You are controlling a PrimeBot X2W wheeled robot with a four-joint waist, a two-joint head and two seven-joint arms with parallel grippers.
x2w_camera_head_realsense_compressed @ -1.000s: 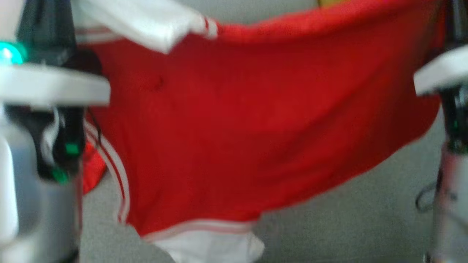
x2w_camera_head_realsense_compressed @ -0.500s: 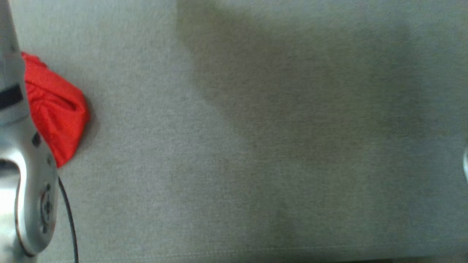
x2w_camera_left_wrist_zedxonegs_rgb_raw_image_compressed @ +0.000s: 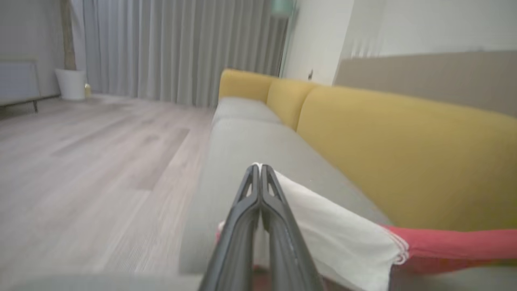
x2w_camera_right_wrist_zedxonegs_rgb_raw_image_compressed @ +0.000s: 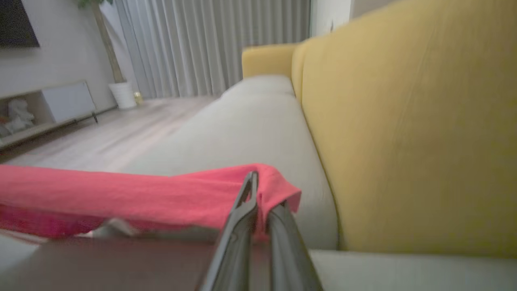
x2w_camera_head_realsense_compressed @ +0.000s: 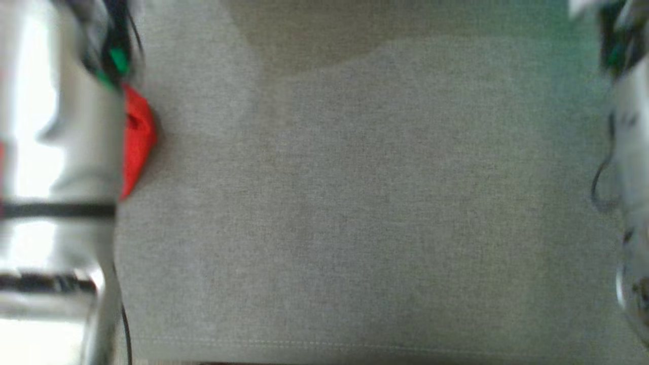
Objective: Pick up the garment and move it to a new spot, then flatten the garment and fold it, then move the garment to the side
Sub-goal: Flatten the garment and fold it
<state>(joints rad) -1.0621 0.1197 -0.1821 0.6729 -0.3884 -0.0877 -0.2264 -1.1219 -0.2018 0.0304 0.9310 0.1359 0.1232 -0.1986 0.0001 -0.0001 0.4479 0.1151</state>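
The garment (x2w_camera_left_wrist_zedxonegs_rgb_raw_image_compressed: 335, 238) is red with a white sleeve, and it hangs stretched between my two grippers above a grey sofa seat (x2w_camera_left_wrist_zedxonegs_rgb_raw_image_compressed: 242, 141). In the left wrist view my left gripper (x2w_camera_left_wrist_zedxonegs_rgb_raw_image_compressed: 259, 166) is shut on the white sleeve, and the red body (x2w_camera_left_wrist_zedxonegs_rgb_raw_image_compressed: 444, 242) trails off to the right. The right wrist view has my right gripper (x2w_camera_right_wrist_zedxonegs_rgb_raw_image_compressed: 258, 190) shut on a red edge of the garment (x2w_camera_right_wrist_zedxonegs_rgb_raw_image_compressed: 141, 194), which runs off to the left. Blurred pale forearms stand at the left edge (x2w_camera_head_realsense_compressed: 61, 152) and right edge (x2w_camera_head_realsense_compressed: 631, 177) of the head view.
A yellow backrest (x2w_camera_right_wrist_zedxonegs_rgb_raw_image_compressed: 404, 121) runs along the grey seat cushion (x2w_camera_head_realsense_compressed: 355, 203). A small lump of red cloth (x2w_camera_head_realsense_compressed: 137, 137) lies on the cushion beside my left forearm. Wooden floor (x2w_camera_left_wrist_zedxonegs_rgb_raw_image_compressed: 80, 161), grey curtains (x2w_camera_left_wrist_zedxonegs_rgb_raw_image_compressed: 173, 48) and a white pot (x2w_camera_left_wrist_zedxonegs_rgb_raw_image_compressed: 72, 84) lie beyond.
The head view has shifted a lot. A second ago the spread red garment spanned it; now it looks onto the grey cushion with the forearms at its edges.
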